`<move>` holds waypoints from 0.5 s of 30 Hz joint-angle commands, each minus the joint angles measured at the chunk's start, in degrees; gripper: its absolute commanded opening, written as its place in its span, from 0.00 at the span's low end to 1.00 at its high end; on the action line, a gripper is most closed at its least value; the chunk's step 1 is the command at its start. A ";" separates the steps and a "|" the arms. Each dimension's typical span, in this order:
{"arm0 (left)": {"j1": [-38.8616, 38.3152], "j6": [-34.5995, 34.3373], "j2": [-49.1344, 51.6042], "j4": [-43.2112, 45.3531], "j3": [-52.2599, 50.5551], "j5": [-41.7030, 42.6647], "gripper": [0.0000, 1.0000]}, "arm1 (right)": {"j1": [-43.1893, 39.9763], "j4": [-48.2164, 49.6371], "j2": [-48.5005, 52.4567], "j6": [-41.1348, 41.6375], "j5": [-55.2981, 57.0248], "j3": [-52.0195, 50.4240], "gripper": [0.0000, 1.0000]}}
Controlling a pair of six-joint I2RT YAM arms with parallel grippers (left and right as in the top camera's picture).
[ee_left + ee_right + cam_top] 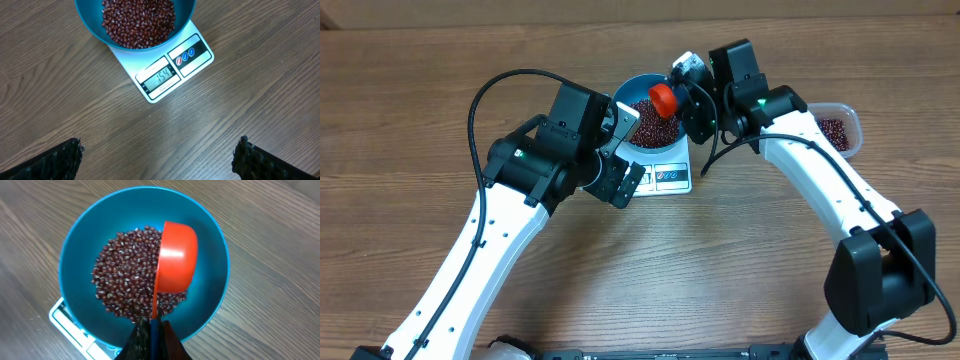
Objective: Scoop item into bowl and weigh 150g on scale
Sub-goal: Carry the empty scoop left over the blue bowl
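The blue bowl [633,92] [210,270] stands on the white scale [670,178] [195,55] and holds a heap of dark red-brown beans [139,22] [125,280]. The scale's display reads 154. My right gripper [688,95] [154,330] is shut on the thin handle of an orange-red scoop [664,98] [176,255]. The scoop is tipped on its side just above the beans. My left gripper [628,152] [159,160] hangs wide open over bare table in front of the scale, with nothing between its fingers [60,162].
A clear plastic tub [852,118] with more beans sits at the far right, behind the right arm. The left arm's cable loops over the table at the left.
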 commanded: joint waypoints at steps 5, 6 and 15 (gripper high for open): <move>0.07 1.27 0.39 0.17 -0.42 0.85 1.00 | 2.05 0.70 2.14 -1.77 6.21 1.25 0.04; 0.07 1.27 0.39 0.17 -0.42 0.85 1.00 | 2.05 0.76 2.14 -1.77 6.21 1.25 0.04; 0.07 1.25 0.39 0.17 -0.42 0.85 1.00 | 2.05 2.38 2.21 -1.95 7.98 0.15 0.04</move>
